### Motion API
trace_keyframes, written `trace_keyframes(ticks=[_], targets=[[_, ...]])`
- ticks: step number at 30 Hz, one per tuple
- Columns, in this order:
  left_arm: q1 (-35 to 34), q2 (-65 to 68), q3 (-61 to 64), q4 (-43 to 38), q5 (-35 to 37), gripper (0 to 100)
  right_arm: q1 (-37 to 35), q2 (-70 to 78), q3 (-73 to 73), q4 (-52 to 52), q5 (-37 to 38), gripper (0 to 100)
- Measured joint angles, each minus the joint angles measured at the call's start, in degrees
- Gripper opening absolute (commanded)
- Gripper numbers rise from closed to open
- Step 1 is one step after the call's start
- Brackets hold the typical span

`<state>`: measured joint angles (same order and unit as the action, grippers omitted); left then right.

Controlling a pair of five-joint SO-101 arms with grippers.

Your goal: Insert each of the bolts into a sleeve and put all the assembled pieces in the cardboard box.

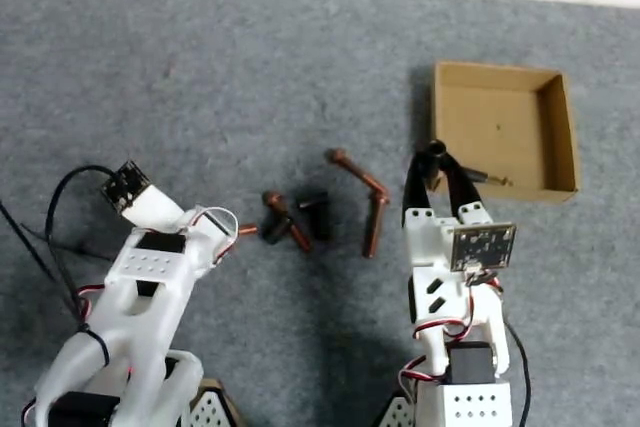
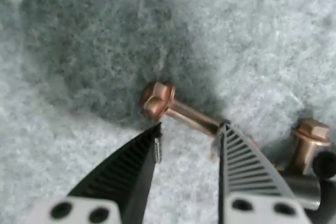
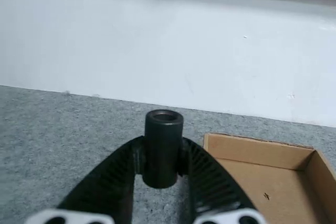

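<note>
light: soft and even, no hard glare | high view: gray mat (image 1: 200, 77) evenly lit, thin dark shadow beside the box (image 1: 490, 127) | left wrist view: big dim shadow patch around the bolt (image 2: 157, 99) (its head shines a little) | right wrist view: white wall (image 3: 157, 35) bright, sleeve (image 3: 163, 145) very dark, faint shine on its rim

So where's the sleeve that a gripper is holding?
The sleeve stands upright in the right gripper, above the carpet beside the cardboard box's near left corner in the high view.
</note>
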<state>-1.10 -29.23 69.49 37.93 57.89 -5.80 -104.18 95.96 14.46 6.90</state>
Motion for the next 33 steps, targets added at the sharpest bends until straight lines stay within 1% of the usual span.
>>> trace_keyframes(ticks=[27, 30, 33], targets=[[0.00, 1.41, -2.46, 0.70, 0.00, 17, 0.00, 0.00, 0.00, 0.00, 0.00, 0.6], [-0.09, 5.27, -5.19, 0.62, 0.09, 17, 0.00, 0.00, 0.00, 0.00, 0.00, 0.6], [-0.18, 11.87, -9.49, 0.44, 0.09, 17, 0.00, 0.00, 0.00, 0.00, 0.00, 0.6]])
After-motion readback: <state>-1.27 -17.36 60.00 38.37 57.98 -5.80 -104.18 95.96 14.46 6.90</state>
